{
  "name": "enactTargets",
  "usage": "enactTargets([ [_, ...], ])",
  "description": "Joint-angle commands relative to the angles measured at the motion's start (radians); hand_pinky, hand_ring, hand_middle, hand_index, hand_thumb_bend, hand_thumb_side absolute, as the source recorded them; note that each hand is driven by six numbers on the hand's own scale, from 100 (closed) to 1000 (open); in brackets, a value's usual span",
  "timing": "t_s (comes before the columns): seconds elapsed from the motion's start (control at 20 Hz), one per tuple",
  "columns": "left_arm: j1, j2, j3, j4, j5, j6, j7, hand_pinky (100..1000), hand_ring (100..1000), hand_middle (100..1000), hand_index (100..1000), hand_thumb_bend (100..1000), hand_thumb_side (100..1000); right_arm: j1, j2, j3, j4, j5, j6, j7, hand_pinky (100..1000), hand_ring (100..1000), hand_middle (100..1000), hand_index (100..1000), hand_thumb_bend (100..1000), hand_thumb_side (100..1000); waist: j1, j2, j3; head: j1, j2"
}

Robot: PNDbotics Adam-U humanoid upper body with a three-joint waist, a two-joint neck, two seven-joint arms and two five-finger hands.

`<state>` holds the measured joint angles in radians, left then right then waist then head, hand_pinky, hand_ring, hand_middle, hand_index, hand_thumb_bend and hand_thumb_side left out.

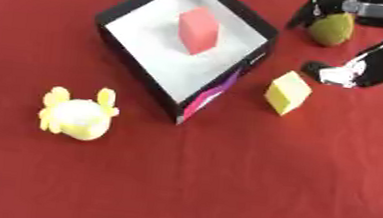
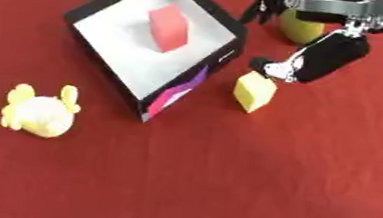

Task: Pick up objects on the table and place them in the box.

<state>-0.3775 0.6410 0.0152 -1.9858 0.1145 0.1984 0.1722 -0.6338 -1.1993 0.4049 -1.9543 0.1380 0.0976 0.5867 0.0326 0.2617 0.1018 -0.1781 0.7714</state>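
We are seeing a yellow plush toy [image 1: 77, 113] lying at the left on the red tablecloth [image 1: 223, 184], then the box [image 1: 127, 42] holding a red block [image 1: 198, 30], then a yellow cube [image 1: 287, 92] just below our right hand [image 2: 319, 55], whose fingers are open near a yellow-green ball [image 1: 331, 28]
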Motion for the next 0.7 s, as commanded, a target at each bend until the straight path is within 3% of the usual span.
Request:
enactTargets([
  [0.05,-0.003,0.014,0.008,-0.014,0.006,0.002,-0.005,916,791,784,898,226,628,-0.009,-0.012,0.004,0.021,0.021,-0.004,0.034,881,829,834,870,282,307,-0.005,-0.003,0.003,-0.005,-0.001],
  [0.4,0.003,0.009,0.011,-0.014,0.005,0.007,-0.006,917,792,784,898,226,632,0.016,-0.005,0.006,0.058,0.036,-0.061,0.075,890,836,836,867,300,296,0.002,0.001,0.003,-0.006,-0.001],
  [0.7,0.005,0.004,0.010,-0.014,0.005,0.007,-0.010,917,792,784,897,227,635,0.027,-0.003,-0.004,0.066,0.036,-0.077,0.066,891,838,838,870,300,304,0.004,0.000,0.001,-0.006,-0.001],
])
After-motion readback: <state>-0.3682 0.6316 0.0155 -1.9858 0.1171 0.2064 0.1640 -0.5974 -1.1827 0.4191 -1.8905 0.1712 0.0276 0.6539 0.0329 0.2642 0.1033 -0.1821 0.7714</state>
